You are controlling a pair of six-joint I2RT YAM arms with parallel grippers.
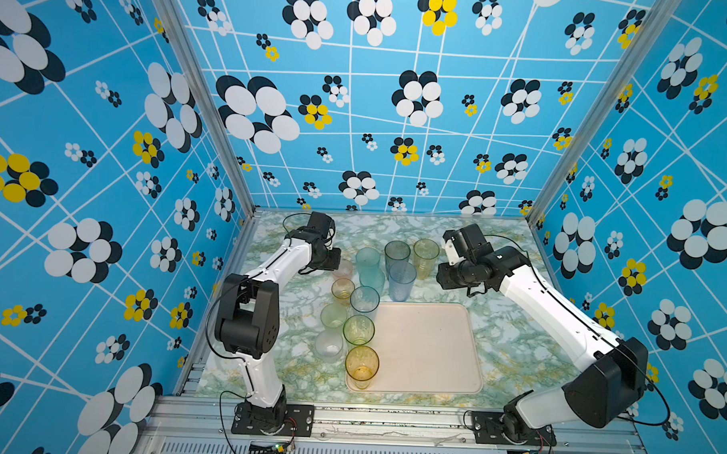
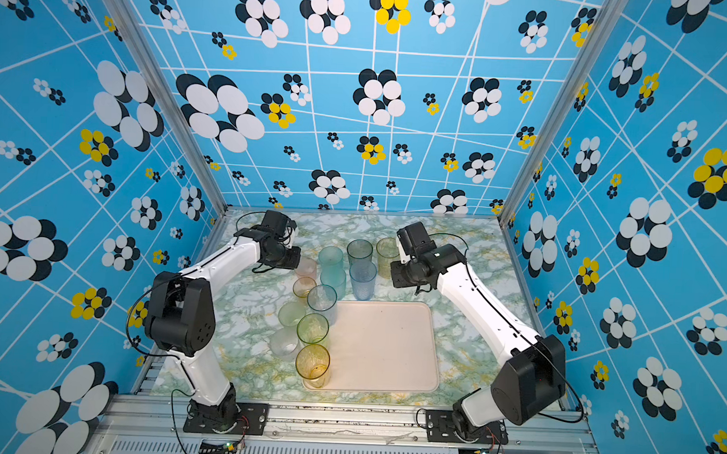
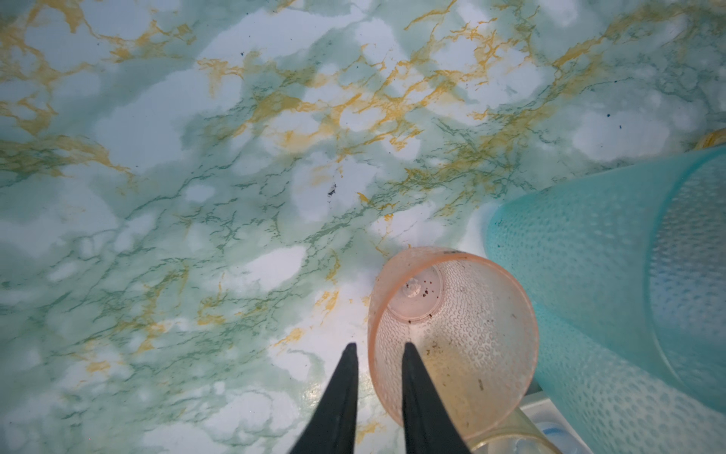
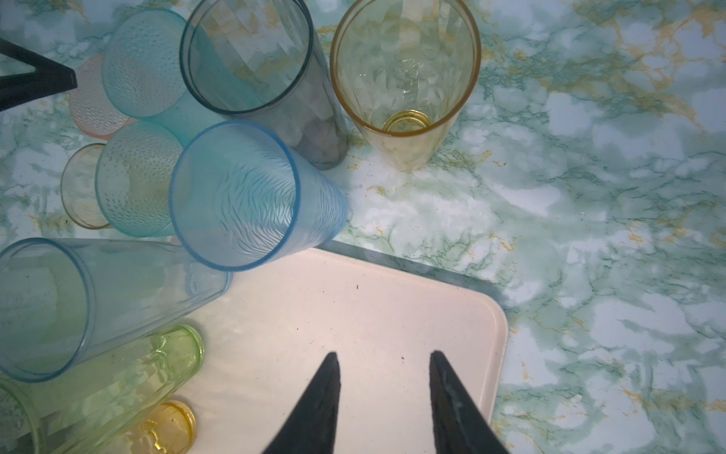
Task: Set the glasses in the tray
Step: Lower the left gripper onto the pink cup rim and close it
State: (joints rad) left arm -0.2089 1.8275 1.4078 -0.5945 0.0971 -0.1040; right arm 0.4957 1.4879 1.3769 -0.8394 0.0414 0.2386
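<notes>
On marbled tabletop (image 1: 515,345), left gripper (image 3: 379,344) partly masks dimpled pink tumbler (image 3: 471,334), jaws narrowly parted astride its rim; right gripper (image 4: 384,353) spread, empty, above cream tray (image 4: 314,306).

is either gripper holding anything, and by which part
Nothing is gripped. The left gripper straddles the rim of the pink glass, one finger inside, one outside, gaps showing. The right gripper is open and empty above the tray.

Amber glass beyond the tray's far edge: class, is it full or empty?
Empty. The right wrist view looks down into the amber glass to its bare base ring; the marbled table shows through its wall.
</notes>
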